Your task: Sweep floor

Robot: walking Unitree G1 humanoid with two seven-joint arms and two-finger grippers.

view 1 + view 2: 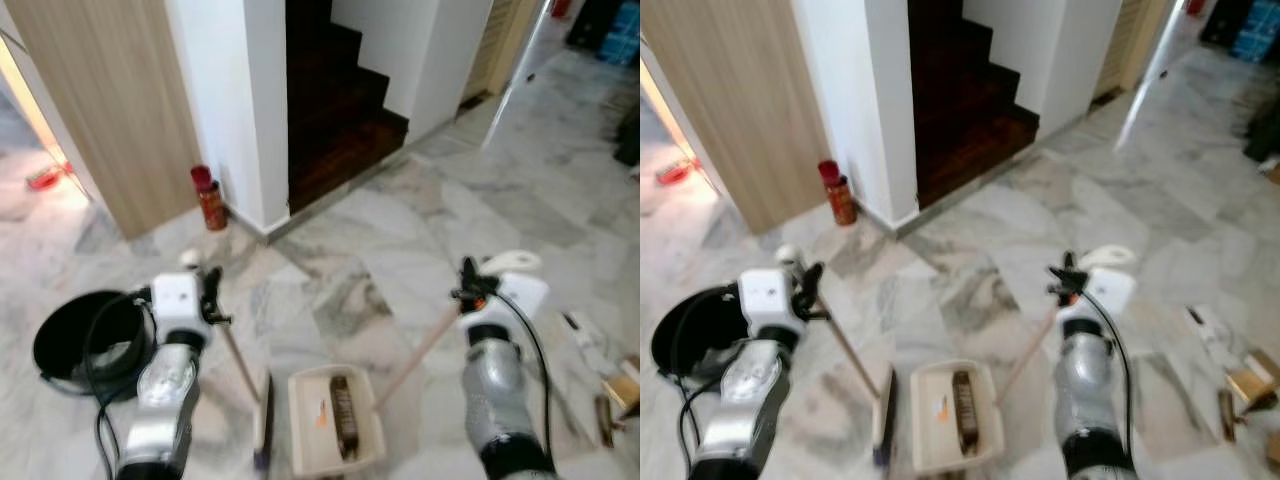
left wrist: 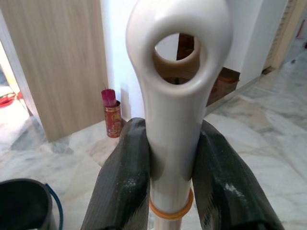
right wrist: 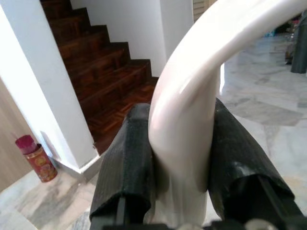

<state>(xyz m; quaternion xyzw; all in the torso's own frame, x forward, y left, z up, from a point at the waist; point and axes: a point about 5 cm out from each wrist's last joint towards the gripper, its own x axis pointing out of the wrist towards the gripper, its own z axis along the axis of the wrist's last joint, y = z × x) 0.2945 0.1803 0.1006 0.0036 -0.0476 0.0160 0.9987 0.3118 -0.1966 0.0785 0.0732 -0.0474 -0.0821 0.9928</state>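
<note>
In the left eye view, a floor of grey-veined white marble tiles (image 1: 400,240) is seen, with a dark wooden staircase (image 1: 335,110) rising between white walls and a light wood panel (image 1: 110,100) at the left. A red cylindrical tin (image 1: 210,200) stands at the foot of the white wall. A black round bucket (image 1: 85,340) rests on the floor beside the left arm. A cream plastic dustpan (image 1: 335,420) lies on the tiles between the arms, with a dark strip of debris inside it; just left of it the brush head of the broom (image 1: 262,420) touches the floor. Small scattered items (image 1: 600,370) lie at the far right.

In the left wrist view, the left tool (image 2: 172,167) is closed on the cream broom handle with a hanging hole (image 2: 177,72); the black fingers (image 2: 127,172) press on both its sides.

In the right wrist view, the right tool (image 3: 180,163) is clamped on the curved white dustpan handle (image 3: 192,86), with the stairs behind it.
</note>
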